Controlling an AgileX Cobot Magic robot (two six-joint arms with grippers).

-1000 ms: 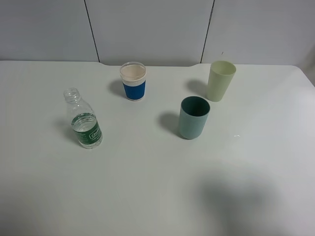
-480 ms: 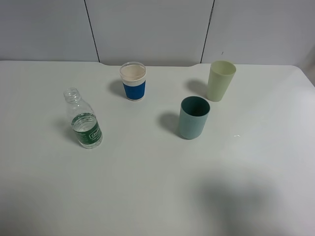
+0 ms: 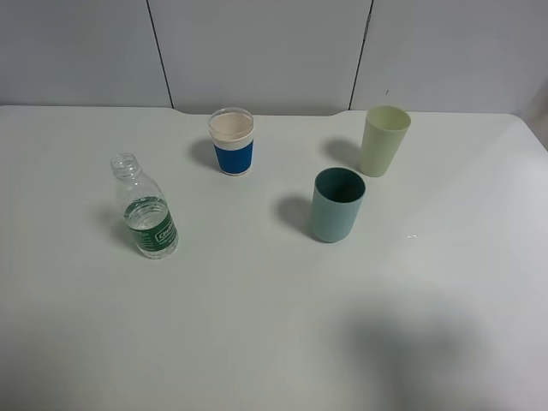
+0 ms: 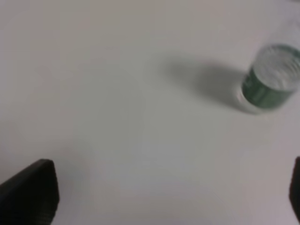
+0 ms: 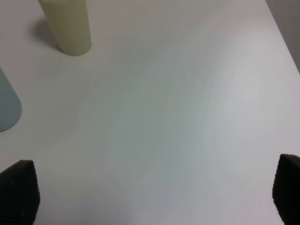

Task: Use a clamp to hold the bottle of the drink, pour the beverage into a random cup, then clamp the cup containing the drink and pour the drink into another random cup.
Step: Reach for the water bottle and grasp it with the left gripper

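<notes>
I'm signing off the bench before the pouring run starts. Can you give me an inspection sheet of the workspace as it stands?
Surface: white table, no spill seen.
Job's things: bottle upright, uncapped, partly filled, on the left; teal tumbler upright, right of centre; white cup with a blue band upright, further back between them; none touching.
Clutter: pale yellow-green cup, upright, behind the tumbler and apart from it.
Grippers: left gripper and right gripper both open, holding nothing, above bare table.
Cables: nothing seen.
Surroundings: grey wall panels behind the table.
</notes>
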